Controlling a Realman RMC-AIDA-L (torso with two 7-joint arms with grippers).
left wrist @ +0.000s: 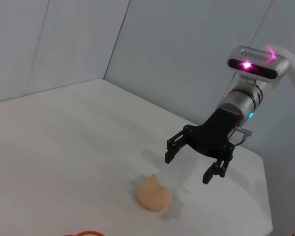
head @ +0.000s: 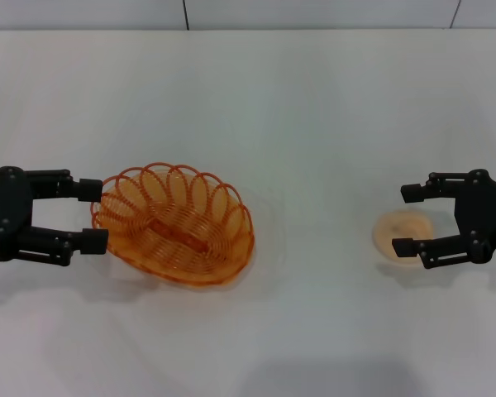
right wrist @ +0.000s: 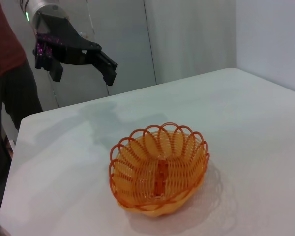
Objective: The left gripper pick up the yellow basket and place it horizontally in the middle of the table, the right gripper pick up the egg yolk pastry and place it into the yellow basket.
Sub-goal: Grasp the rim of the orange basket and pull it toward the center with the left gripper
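Note:
The yellow basket point(head: 175, 223) sits left of centre on the white table point(head: 273, 107), its long axis slanting down toward the right. It also shows in the right wrist view point(right wrist: 160, 169). My left gripper point(head: 93, 215) is open and empty at the basket's left end. The right wrist view shows the left gripper point(right wrist: 81, 69) raised above the table, clear of the basket. The egg yolk pastry point(head: 403, 231) lies on the table at the right. My right gripper point(head: 405, 220) is open and empty over it. In the left wrist view the right gripper point(left wrist: 189, 167) hovers above the pastry point(left wrist: 154, 195).
A person in a red top point(right wrist: 5, 59) stands beyond the table's left edge. Grey walls bound the far side. The stretch of table point(head: 322, 223) between basket and pastry is bare.

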